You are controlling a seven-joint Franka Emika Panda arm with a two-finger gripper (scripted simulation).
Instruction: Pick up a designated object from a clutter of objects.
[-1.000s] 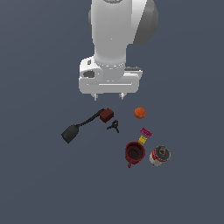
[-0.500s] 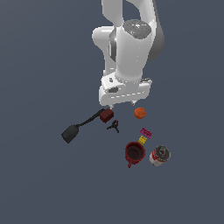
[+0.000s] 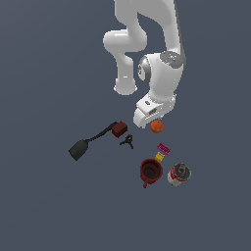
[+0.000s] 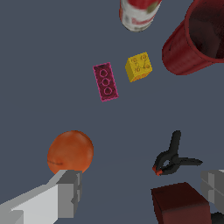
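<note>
End effector (image 4: 140,190) low over the tabletop (image 3: 44,206), fingers spread wide apart, nothing between them. Wrist view shows one grey finger (image 4: 65,192) at the edge of the orange ball (image 4: 70,152); whether it actually touches the ball is hard to tell from this angle. Other finger only partly in frame, beyond the dark red box (image 4: 181,203).

Exterior view: end effector (image 3: 148,119) hangs from the white arm (image 3: 147,44), just beside the orange ball (image 3: 157,127). Ball sits on the tabletop, not lifted, not enclosed by the fingers.

Clutter, exterior view:
- dark red box (image 3: 119,129) toward the exterior view's left of the ball, near it.
- black clip (image 3: 127,142) just below the box in the picture; a little red shows at its nose in the wrist view (image 4: 173,159).
- black spatula farther to the exterior view's left, its handle running up to the box.
- pink brick (image 3: 163,148) and yellow brick (image 3: 159,157) close together, between ball and mug. Wrist view shows them apart: pink brick (image 4: 105,82) with three studs, yellow brick (image 4: 138,67) with four.
- dark red mug (image 3: 151,171) upright, mouth open.
- red-white can (image 3: 179,174) just beside the mug, on the exterior view's right.
</note>
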